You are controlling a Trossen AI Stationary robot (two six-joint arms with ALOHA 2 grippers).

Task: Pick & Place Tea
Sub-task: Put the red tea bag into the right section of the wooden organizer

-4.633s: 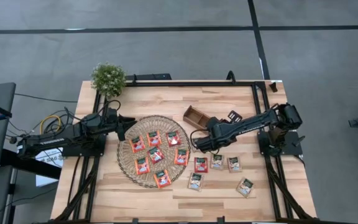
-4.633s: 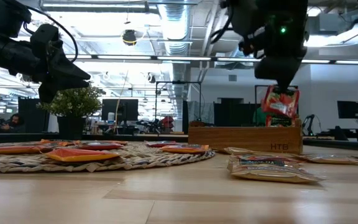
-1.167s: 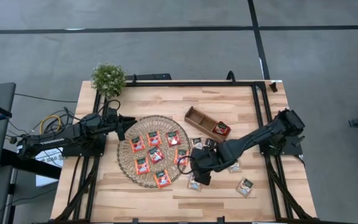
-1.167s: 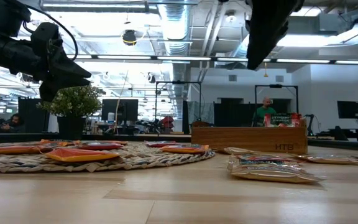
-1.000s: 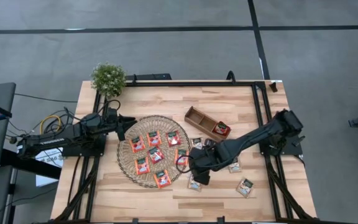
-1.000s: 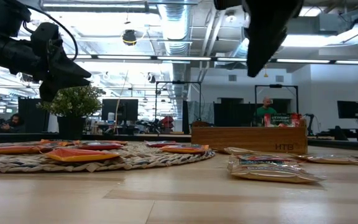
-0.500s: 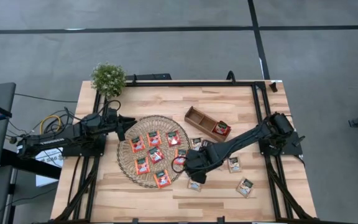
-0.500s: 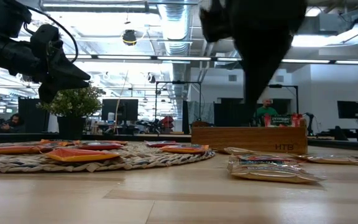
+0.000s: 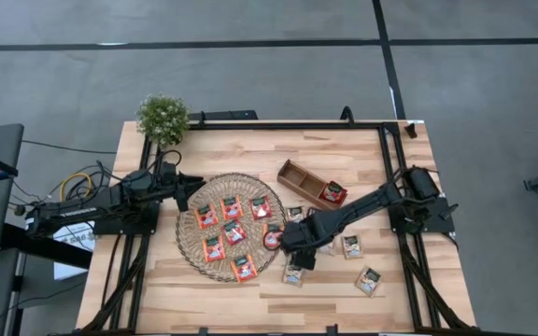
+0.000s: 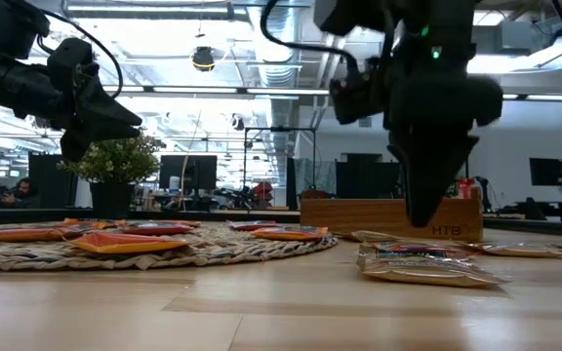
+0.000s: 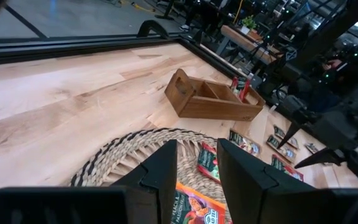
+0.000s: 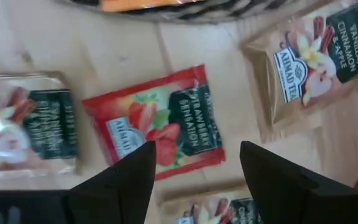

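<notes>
Right hand (image 12: 194, 165) spread above red tea sachet (image 12: 157, 132), left hand (image 9: 183, 189) idle

A light wooden slatted table (image 9: 250, 149) is being occupied by a round woven wicker mat (image 9: 191, 245), a brown wooden compartment tray (image 9: 297, 175) and a small green potted plant (image 9: 162, 118).

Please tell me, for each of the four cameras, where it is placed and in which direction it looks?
High: overhead, straight down on the table; both arms.
Low: table height, level toward the room; right gripper.
Left wrist: past its fingers toward the tray; left gripper.
Right wrist: down on a red sachet; own fingers.
High and left wrist share the wicker mat.
</notes>
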